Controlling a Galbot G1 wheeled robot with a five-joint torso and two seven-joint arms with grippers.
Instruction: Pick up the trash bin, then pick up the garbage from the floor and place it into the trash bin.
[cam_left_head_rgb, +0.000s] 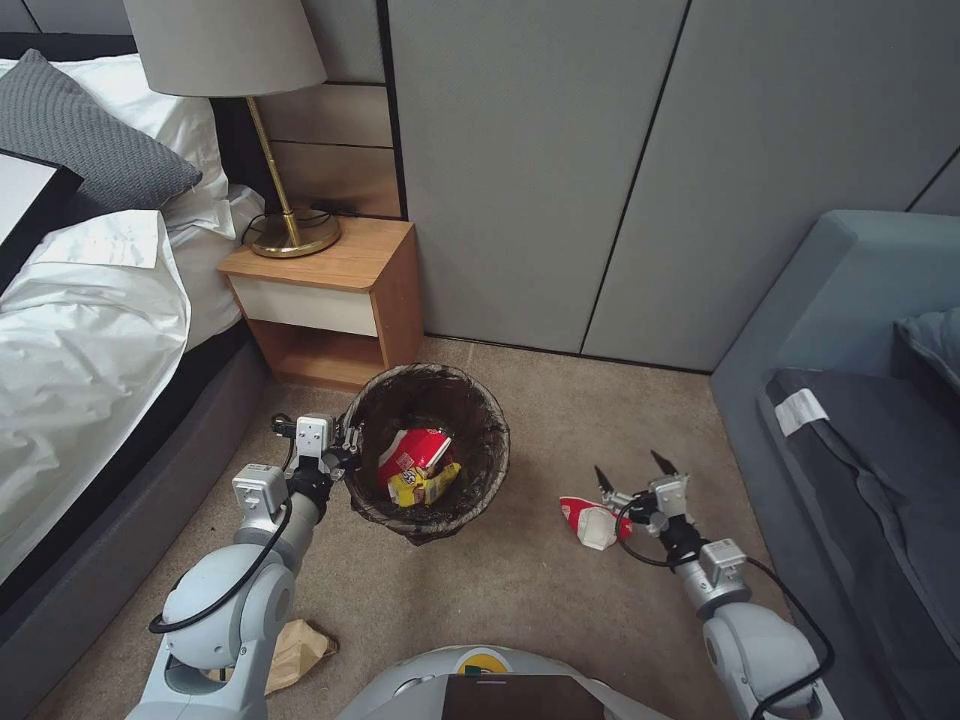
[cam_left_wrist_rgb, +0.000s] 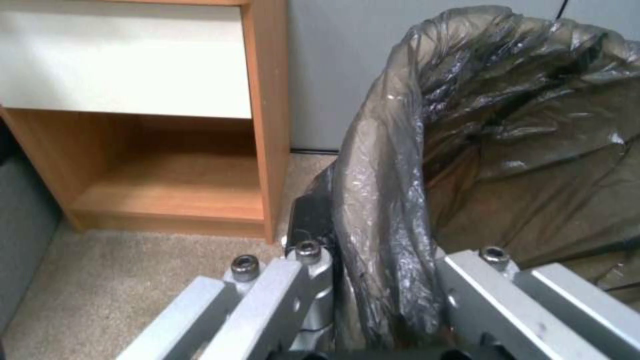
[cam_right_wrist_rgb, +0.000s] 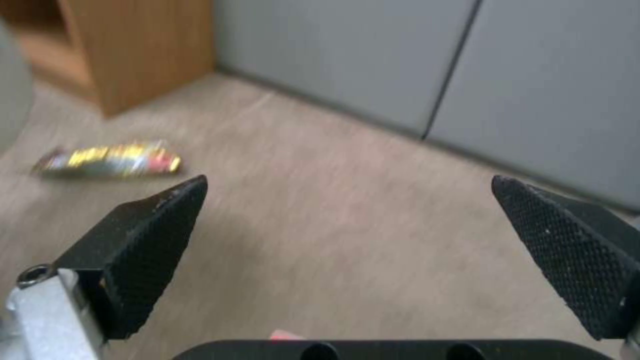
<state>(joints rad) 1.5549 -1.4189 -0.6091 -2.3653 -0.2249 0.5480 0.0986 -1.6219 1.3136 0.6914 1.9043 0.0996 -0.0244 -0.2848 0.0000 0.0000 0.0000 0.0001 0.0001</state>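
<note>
Dark brown-black crinkled plastic film lines the trash bin, folded over its round rim; the bin is tilted, mouth facing up and toward the robot, beside the wooden nightstand. The left gripper is clamped on the bin's left rim, one finger outside and one inside the liner, as the left wrist view confirms with the bag-covered rim pinched between the metal finger links. Inside the bin lie a crushed red-and-white paper cup and a yellow snack wrapper; the printing on both is too small to read. On the beige short-pile carpet, a second crushed red-and-white cup lies flattened, long axis running left-right, its red end pointing toward the bin. The right gripper hovers just beside this cup with its jaws spread wide and nothing between them; its black pads are triangular with a cross-hatched texture. The right wrist view shows a flat, shiny wrapper with yellow and red print on the carpet, long axis roughly parallel to the grey panelled wall; its lettering is blurred. A crumpled brown paper bag lies on the carpet beneath the left arm.
</note>
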